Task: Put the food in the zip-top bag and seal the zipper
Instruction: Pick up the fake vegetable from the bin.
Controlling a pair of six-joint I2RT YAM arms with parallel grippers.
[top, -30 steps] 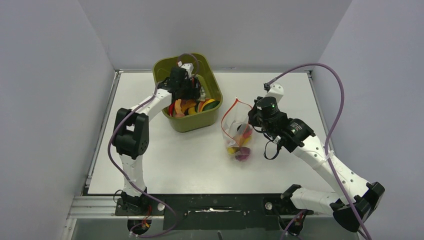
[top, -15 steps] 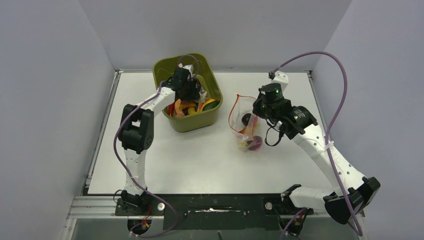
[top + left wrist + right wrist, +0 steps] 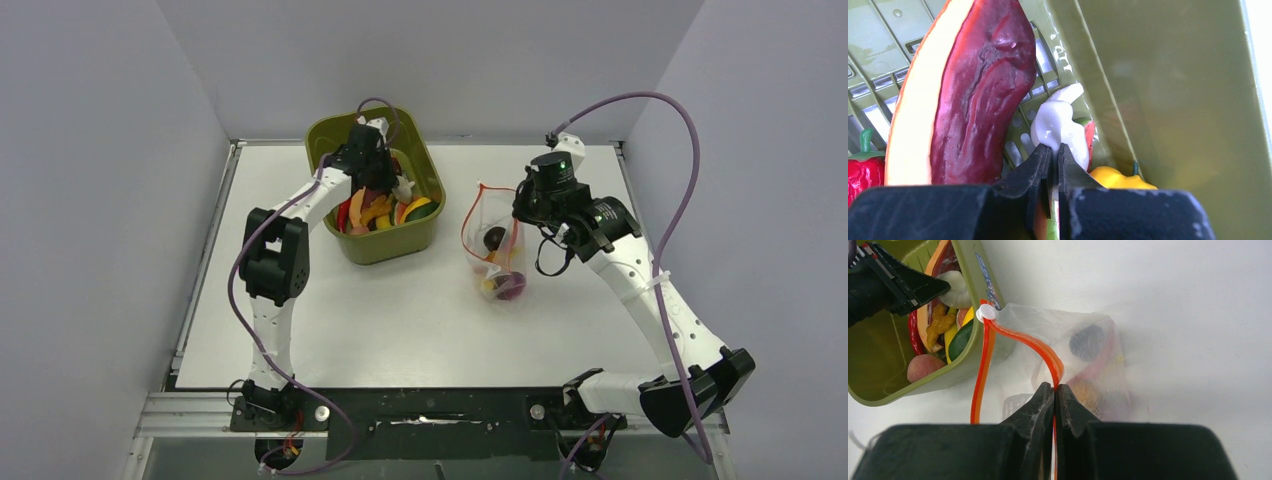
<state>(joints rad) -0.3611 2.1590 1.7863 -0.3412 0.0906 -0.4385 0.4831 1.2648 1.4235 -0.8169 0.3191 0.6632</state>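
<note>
The right arm's fingers (image 3: 1049, 392) are clenched on the zipper (image 3: 1018, 340), pinching the red-orange strip at one side of the mouth of the zip-top bag (image 3: 497, 225). The bag stands on the white table (image 3: 400, 320), just right of the olive-green bin (image 3: 385, 245). Its mouth gapes in a loop, and the white slider (image 3: 985, 312) sits at the end of the strip nearest the bin's corner. Some food is already in the bag (image 3: 503, 285): a dark round piece (image 3: 1088, 342) high up, with yellow, orange and purple pieces below it.

The left arm's fingers (image 3: 1048, 155) are down inside the bin and pressed almost together, their tips against the lower edge of a white lumpy piece (image 3: 1058, 125). Whether a sliver of it is caught between them is hard to tell from the wrist view. Beside them lie a large slice with a maroon face and a pale rind (image 3: 978, 90), a red pepper (image 3: 863, 170) and a yellow piece (image 3: 1115, 177).

Raised lettering (image 3: 1064, 55) on the bin's inner wall and a small sticker (image 3: 983, 267) on its rim are both too blurred to read.
</note>
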